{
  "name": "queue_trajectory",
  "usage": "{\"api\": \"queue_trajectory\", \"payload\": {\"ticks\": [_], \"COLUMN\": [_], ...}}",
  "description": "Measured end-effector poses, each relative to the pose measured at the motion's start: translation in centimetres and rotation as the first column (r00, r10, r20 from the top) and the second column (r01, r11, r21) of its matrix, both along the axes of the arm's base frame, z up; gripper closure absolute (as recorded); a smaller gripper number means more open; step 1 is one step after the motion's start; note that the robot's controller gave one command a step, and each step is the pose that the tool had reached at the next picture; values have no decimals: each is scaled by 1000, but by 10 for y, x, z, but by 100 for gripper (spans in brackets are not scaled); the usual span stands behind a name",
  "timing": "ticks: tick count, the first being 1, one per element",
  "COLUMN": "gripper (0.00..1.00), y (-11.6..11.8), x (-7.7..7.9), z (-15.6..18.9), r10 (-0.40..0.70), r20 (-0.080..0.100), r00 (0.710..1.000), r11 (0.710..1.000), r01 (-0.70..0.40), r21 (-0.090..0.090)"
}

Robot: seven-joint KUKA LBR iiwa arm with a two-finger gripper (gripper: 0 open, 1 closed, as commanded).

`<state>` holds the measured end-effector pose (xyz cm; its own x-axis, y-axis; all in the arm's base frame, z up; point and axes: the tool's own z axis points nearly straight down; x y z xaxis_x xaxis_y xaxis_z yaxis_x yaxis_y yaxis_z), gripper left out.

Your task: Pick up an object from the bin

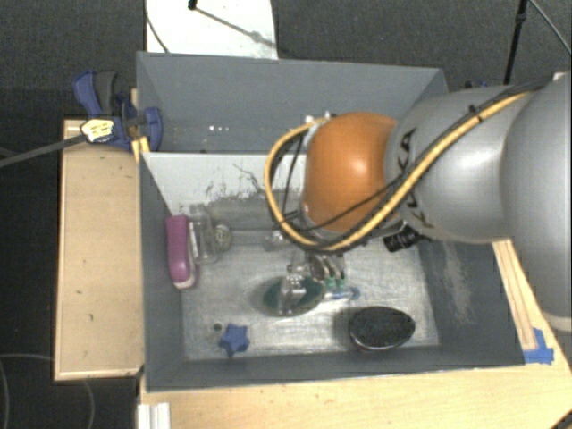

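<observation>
My gripper [299,284] hangs below the orange wrist cover, low over the middle of the bin floor. Directly beneath it lies a dark green round disc-like thing [284,298] with a shiny patch, and the fingertips seem to touch its top. A small green and blue piece [340,286] lies just right of the gripper. A black oval lid-like object [382,327] rests to the lower right, apart from the gripper.
A purple and pink oblong thing [180,250] lies along the left wall, with a clear plastic item [214,235] beside it. A small blue star-shaped piece [234,338] sits near the front left. The arm fills the right side over the bin.
</observation>
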<state>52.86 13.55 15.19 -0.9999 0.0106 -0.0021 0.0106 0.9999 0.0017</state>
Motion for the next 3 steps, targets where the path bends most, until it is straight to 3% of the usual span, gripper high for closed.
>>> {"api": "queue_trajectory", "payload": {"ticks": [1,2,3], "gripper": [0,100,100], "y": [-18,-17,-15], "x": [-16,-14,-11], "z": [-81,-78,68], "r10": [-325,-327,-95], "r20": [2,6,6], "r00": [946,945,995], "r11": [946,945,995], "r01": [325,327,95], "r21": [2,5,1]}}
